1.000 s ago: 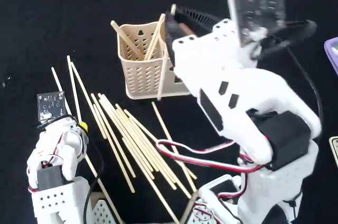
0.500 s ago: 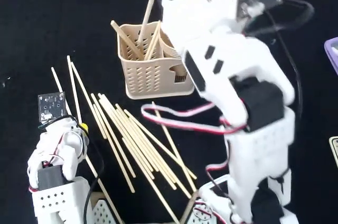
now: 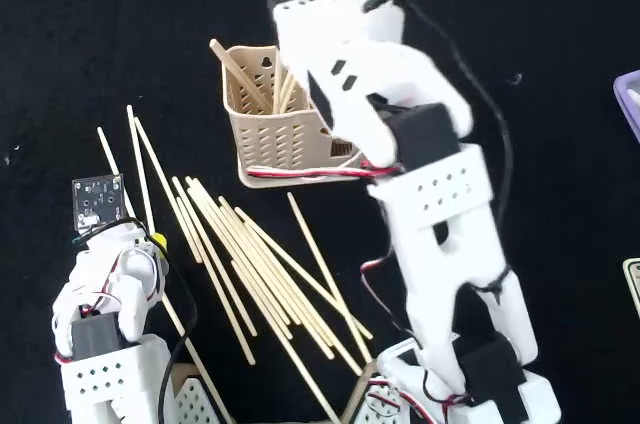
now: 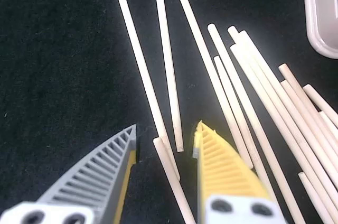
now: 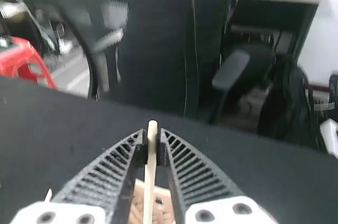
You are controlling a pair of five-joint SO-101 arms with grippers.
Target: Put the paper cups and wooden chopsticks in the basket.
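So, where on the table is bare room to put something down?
Bare table lies left of the basket, and between the right arm and the purple object. It is crowded where the loose chopsticks lie, between both arms' bases.

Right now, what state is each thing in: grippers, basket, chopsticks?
Basket: upright, several sticks inside.
Loose chopsticks: lying flat on the table.
Left gripper: jaws open, over the loose chopsticks.
Right gripper: jaws shut on held chopstick, above the basket.
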